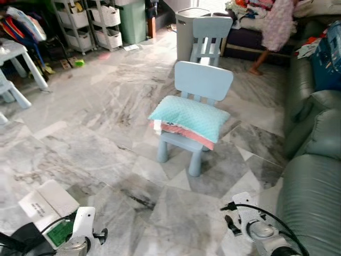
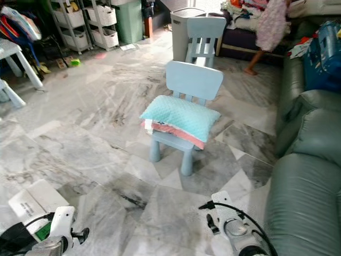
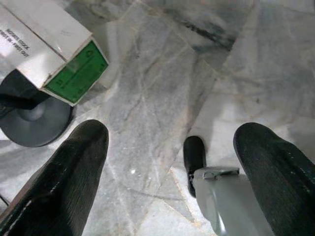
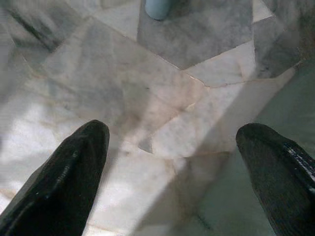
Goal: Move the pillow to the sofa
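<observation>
A turquoise pillow (image 1: pixel 189 118) with a pink underside lies on the seat of a small pale-blue chair (image 1: pixel 203 80) in the middle of the marble floor. The grey-green sofa (image 1: pixel 314 176) runs along my right side. Both arms hang low near the bottom edge, well short of the chair. My left gripper (image 3: pixel 172 172) is open over bare floor. My right gripper (image 4: pixel 172 167) is open too, above floor tiles close to the sofa's base, with a chair leg (image 4: pixel 157 7) ahead of it.
A white box with a green end (image 1: pixel 48 208) lies on the floor at my lower left. A second blue chair (image 1: pixel 210 37) and a grey bin (image 1: pixel 186 29) stand behind the first. A person (image 1: pixel 274 29) stands far right; shelves and white table (image 1: pixel 16 53) at left.
</observation>
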`<state>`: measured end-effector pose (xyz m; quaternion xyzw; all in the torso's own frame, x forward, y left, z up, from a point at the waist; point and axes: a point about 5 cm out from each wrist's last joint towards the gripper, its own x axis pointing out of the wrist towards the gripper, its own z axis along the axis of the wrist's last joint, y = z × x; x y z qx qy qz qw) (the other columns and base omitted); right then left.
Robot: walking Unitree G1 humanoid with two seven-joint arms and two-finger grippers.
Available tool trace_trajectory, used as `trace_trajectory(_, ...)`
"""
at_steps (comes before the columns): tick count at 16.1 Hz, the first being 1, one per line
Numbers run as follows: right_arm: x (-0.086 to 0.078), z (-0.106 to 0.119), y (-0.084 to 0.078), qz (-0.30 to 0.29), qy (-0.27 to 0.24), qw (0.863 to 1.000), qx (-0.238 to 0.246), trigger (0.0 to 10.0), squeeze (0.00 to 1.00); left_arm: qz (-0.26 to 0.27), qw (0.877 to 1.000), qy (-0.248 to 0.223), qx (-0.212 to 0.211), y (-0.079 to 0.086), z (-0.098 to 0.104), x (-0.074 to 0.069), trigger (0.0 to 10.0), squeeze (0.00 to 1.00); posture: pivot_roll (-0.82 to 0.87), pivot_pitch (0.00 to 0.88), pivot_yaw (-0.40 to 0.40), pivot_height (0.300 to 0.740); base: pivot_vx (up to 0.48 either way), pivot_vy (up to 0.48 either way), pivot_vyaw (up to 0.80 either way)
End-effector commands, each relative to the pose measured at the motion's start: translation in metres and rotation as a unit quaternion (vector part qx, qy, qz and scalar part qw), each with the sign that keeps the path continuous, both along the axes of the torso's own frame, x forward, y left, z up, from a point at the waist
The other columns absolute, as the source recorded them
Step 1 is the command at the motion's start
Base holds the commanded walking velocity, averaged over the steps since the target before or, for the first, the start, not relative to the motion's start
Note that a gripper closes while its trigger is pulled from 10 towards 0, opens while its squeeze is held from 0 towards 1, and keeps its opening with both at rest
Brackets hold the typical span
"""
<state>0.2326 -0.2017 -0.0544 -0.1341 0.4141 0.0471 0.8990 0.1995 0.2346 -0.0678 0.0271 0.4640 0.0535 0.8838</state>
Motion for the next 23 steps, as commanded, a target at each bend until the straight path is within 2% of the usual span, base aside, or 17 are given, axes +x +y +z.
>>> trace_trajectory(1,-0.01,-0.007,0.003,-0.003,0.019,1.0,-0.003,10.0,0.0,-0.007,1.0,-0.01,-0.002,-0.004,0.004,0.008,10.0,0.0,-0.09,0.0,0.018,0.74,0.0,0.0,0.0)
trace_trajectory(4,-0.021,-0.015,0.009,0.006,0.034,0.999,0.008,10.0,0.0,-0.004,1.0,-0.019,-0.009,-0.005,0.005,0.011,10.0,0.0,-0.09,0.0,0.017,0.74,0.191,0.0,0.0)
trace_trajectory(8,-0.028,-0.019,0.013,0.002,0.044,0.999,0.008,10.0,0.0,-0.007,1.0,0.01,0.001,0.0,-0.003,-0.006,10.0,0.0,-0.11,0.0,0.023,0.74,0.334,0.184,0.0)
trace_trajectory(12,-0.03,-0.021,0.016,0.018,0.05,0.999,0.0,10.0,0.0,-0.005,1.0,0.007,-0.006,-0.003,-0.004,-0.006,10.0,0.0,-0.11,0.0,0.013,0.74,0.352,0.275,0.0)
trace_trajectory(13,-0.033,-0.022,0.012,0.016,0.049,0.999,0.001,10.0,0.0,-0.007,1.0,0.005,-0.008,-0.006,-0.004,-0.005,10.0,0.0,-0.11,0.0,0.013,0.74,0.36,0.3,0.0)
trace_trajectory(17,-0.031,-0.021,0.015,0.016,0.042,0.999,0.007,10.0,0.0,-0.01,1.0,0.005,-0.01,-0.01,-0.004,-0.003,10.0,0.0,-0.11,0.0,0.015,0.74,0.359,0.298,0.0)
trace_trajectory(23,-0.033,-0.021,0.01,0.023,0.047,0.999,0.0,10.0,0.0,-0.009,1.0,0.005,-0.01,-0.007,-0.004,-0.003,10.0,0.0,-0.11,0.0,0.016,0.74,0.348,0.32,0.0)
